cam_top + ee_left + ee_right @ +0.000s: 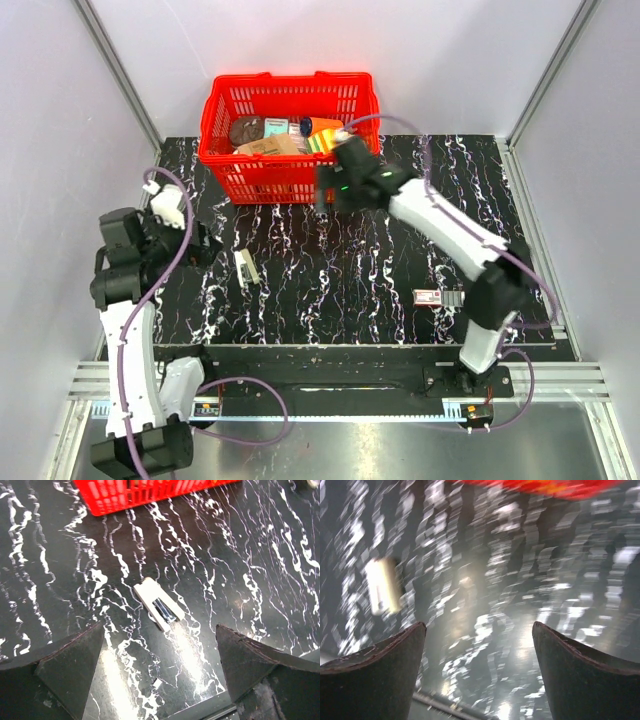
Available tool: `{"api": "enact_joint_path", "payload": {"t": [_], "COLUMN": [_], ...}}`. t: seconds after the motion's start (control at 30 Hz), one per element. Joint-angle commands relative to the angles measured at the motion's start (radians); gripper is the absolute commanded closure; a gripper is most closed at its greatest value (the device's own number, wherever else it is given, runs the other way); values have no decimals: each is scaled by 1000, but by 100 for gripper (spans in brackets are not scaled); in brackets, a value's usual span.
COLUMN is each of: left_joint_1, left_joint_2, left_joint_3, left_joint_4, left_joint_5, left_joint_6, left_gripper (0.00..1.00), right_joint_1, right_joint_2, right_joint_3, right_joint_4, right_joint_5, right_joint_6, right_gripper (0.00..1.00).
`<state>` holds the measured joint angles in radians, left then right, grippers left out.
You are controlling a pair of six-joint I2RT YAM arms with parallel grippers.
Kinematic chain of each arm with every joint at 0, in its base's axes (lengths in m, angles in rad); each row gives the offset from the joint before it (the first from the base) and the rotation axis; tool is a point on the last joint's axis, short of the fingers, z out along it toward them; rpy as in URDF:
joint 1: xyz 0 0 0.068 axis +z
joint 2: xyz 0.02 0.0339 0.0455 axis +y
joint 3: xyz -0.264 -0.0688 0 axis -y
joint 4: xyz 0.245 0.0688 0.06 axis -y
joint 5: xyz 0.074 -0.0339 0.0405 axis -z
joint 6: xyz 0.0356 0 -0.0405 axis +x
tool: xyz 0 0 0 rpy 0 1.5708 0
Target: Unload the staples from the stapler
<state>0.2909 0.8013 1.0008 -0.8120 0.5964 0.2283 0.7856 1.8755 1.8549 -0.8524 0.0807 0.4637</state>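
The stapler lies flat on the black marbled table, left of centre. It is small and slim, with pale sides and a dark shiny strip down the middle. My left gripper is open and empty, hovering just left of it; in the left wrist view the stapler lies ahead of the gripper, between the two fingers. My right gripper is open and empty, in front of the red basket. Its view is motion-blurred; the stapler shows as a pale smear at the left, ahead of the gripper.
A red basket with several items stands at the back of the table. A small white-and-red labelled box lies at the right near the right arm's base. A tiny pale fleck lies near the table's front edge.
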Motion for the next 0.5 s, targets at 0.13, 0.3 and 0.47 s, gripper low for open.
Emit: {"api": "enact_joint_path", "payload": {"t": [0.13, 0.3, 0.47], "left_joint_1": [-346, -417, -487], "left_joint_2": [36, 107, 130], "left_joint_3": [-57, -71, -122], "left_joint_4": [123, 135, 178], "left_joint_5": [-256, -271, -308], "left_joint_6": [-12, -20, 6], "left_gripper": [1, 1, 1], "right_joint_1": [-344, -457, -516], "right_joint_2": [-213, -124, 2], "right_joint_3": [-353, -327, -235], "right_joint_4": [147, 168, 165], "right_joint_5": [237, 284, 320], "right_joint_6": [-73, -131, -165], "right_gripper": [6, 6, 5]}}
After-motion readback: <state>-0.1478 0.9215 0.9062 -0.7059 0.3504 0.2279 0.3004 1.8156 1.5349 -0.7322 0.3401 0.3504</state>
